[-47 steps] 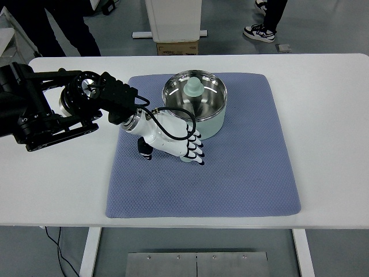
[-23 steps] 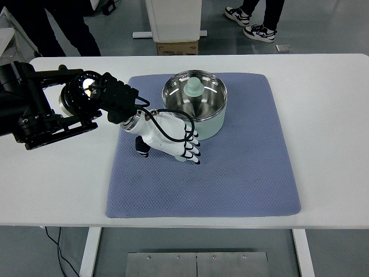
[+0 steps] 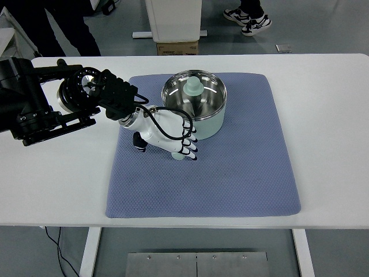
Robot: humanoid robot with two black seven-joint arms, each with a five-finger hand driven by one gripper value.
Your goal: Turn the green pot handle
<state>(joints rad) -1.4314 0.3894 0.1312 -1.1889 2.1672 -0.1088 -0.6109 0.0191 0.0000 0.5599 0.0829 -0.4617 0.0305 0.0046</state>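
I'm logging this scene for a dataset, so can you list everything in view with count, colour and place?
Pot: one, pale green outside, shiny steel inside, on the mat's far middle.
Knob: one, pale green, standing on the pot's glass lid.
Mat: one, blue-grey, spread over the table's middle.
Table: one, white, filling most of the view.
Cardboard box: one, brown, on the floor beyond the table's far edge.
White stand: one, behind the box.
People: shoes at top right, dark trousers at top left.
Left hand: one, white with black fingertips, on a black arm, resting on the mat against the pot's near left side; it does not grip the handle.
Right hand: not in view.
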